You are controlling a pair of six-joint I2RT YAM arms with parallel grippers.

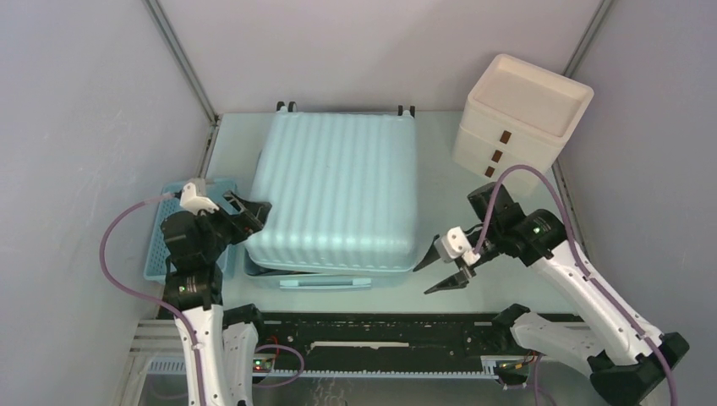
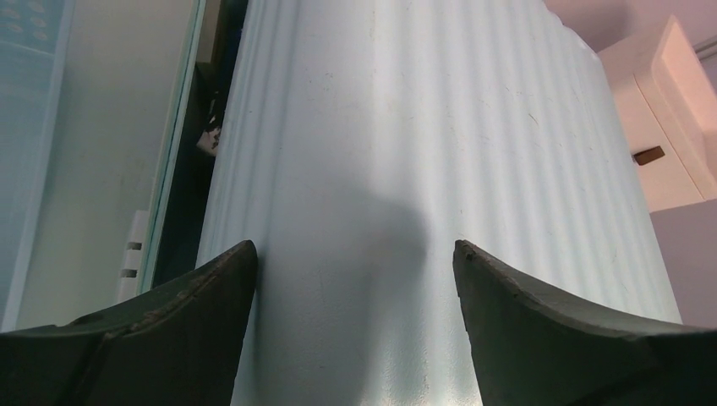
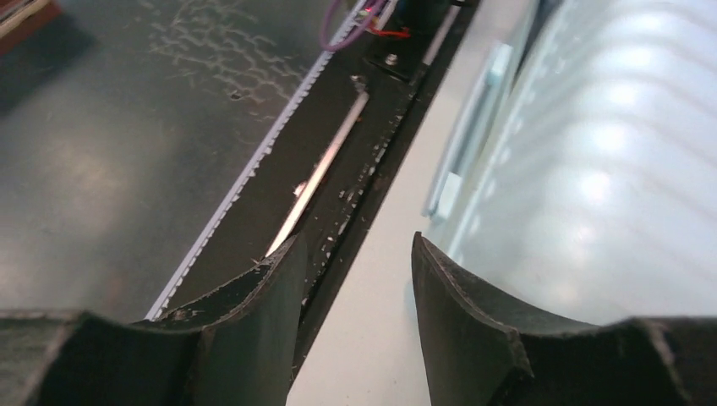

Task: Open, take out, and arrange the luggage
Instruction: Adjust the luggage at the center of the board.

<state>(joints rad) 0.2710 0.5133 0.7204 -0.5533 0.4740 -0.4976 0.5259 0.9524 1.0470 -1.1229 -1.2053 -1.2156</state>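
The pale mint-blue ribbed suitcase (image 1: 338, 186) lies flat in the middle of the table, wheels at the far edge. Its upper shell looks slightly raised along the near-left edge, and a dark gap (image 2: 207, 127) shows beside it. My left gripper (image 1: 258, 211) is open at the suitcase's left edge. Its fingers straddle the ribbed shell (image 2: 380, 127) in the left wrist view, where the gripper (image 2: 353, 249) holds nothing. My right gripper (image 1: 425, 277) is open and empty just off the suitcase's near-right corner. In the right wrist view it (image 3: 357, 241) hangs over bare table beside the shell (image 3: 609, 169).
A small blue slatted basket (image 1: 155, 254) sits left of the suitcase, under my left arm. A cream-white box with brown tabs (image 1: 524, 110) stands at the back right. A black rail (image 1: 380, 330) runs along the table's near edge. The suitcase's side handle (image 1: 325, 283) faces the front.
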